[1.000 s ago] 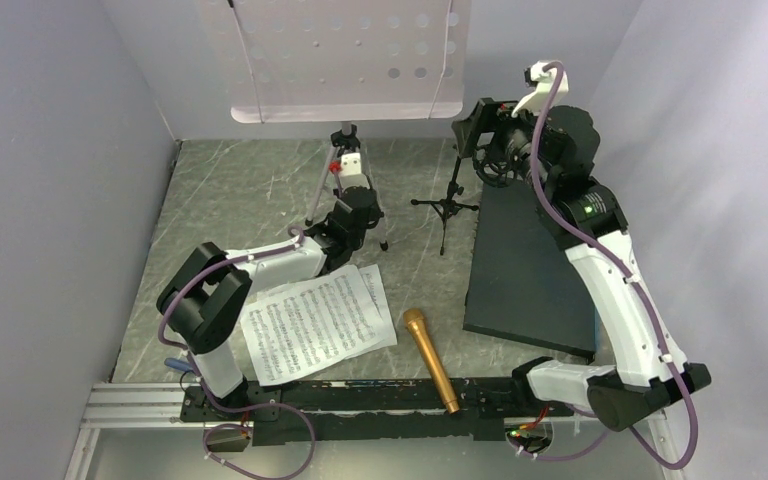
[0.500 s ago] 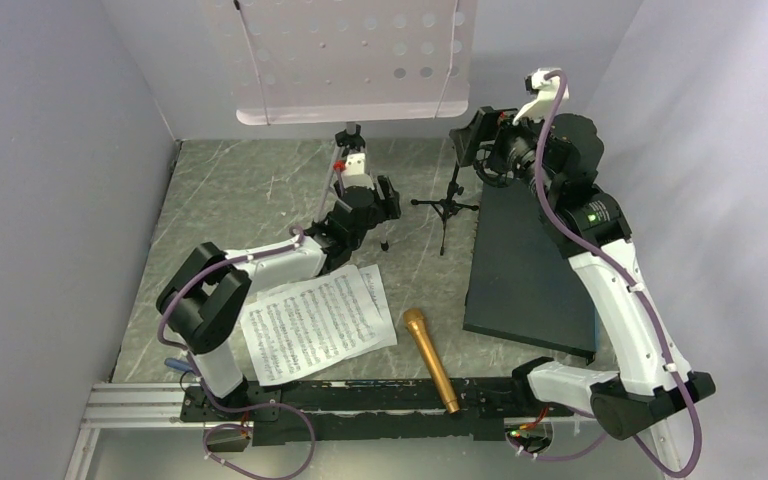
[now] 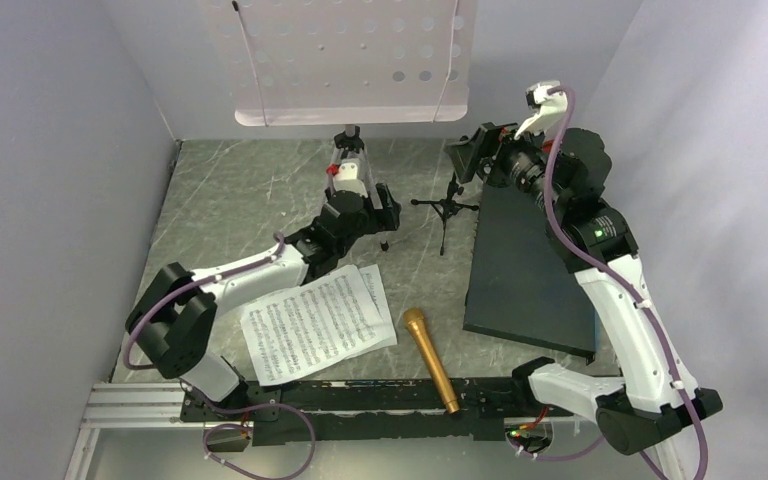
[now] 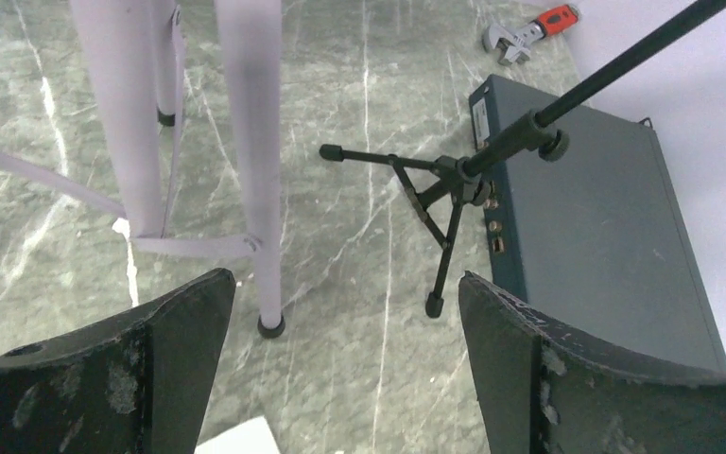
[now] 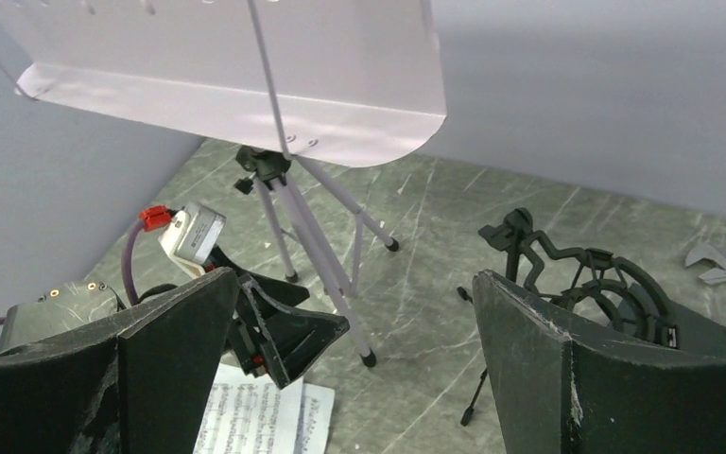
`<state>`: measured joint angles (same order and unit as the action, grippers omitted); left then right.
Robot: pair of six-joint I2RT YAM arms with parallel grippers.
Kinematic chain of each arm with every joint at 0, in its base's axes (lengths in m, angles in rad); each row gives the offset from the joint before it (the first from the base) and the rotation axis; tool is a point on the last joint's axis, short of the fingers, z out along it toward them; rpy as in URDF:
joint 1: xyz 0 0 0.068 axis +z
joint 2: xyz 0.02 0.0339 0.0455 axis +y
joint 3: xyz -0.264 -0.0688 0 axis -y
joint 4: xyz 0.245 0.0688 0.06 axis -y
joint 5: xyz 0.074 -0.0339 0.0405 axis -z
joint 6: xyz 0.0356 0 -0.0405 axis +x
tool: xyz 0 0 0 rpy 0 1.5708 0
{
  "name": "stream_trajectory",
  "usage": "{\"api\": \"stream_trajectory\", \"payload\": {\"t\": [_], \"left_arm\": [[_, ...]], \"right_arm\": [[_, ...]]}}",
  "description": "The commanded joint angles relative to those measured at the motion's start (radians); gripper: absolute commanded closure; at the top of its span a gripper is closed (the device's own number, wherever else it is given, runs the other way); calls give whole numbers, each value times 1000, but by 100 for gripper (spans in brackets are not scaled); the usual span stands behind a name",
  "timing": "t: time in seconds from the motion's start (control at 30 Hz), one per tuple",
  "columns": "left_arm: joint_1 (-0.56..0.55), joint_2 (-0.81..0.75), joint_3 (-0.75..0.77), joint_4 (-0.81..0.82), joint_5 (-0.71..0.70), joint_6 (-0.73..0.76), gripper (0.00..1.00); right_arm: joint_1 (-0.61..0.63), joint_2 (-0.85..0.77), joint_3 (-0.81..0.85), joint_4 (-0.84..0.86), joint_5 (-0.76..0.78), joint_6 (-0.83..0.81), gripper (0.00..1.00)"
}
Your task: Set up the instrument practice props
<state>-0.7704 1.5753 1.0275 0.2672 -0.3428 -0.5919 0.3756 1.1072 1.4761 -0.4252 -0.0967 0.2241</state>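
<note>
Status, left to right in the top view:

- Sheets (image 3: pixel 315 322) – lower centre, flat on the table, not on the desk yet. Thin white paper, printed staves, the two overlapping.
- Music stand (image 3: pixel 350 60) – upright at upper centre, looks placed. Pale lilac sheet-metal desk with round holes and a folded lip, on thin tube legs with black feet.
- Left gripper (image 3: pixel 360 205) – just in front of the stand's legs, jaws wide, holding nothing.
- Mic (image 3: pixel 430 358) – lying at lower centre, not mounted. Slim gold cylinder, rounded head, looks slick.
- Mic stand (image 3: pixel 447 207) – upright right of the music stand, ring empty. Thin black rods, tripod.
- Right gripper (image 3: pixel 480 150) – raised near the ring mount, jaws wide, empty.

My read: both stands done; sheets onto the desk and mic into the ring are left.
</note>
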Motion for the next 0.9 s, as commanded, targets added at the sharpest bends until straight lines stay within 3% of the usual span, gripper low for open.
{"api": "stream_trajectory", "payload": {"t": [0.0,0.43,0.67,0.87], "left_arm": [[-7,-94,-30,-79,17,-12,7],[-6,-358,-96,-596,-128,-71,6],[-4,-418,-147,-865,-75,-131,6],[60,-507,-290,-855,38,-242,6]], "right_arm": [[-3,-32,-10,47,-70,28,0],[-3,-133,-165,25,-311,97,0],[-2,-200,-379,60,-467,154,0],[0,-254,-552,121,-527,188,0]]}}
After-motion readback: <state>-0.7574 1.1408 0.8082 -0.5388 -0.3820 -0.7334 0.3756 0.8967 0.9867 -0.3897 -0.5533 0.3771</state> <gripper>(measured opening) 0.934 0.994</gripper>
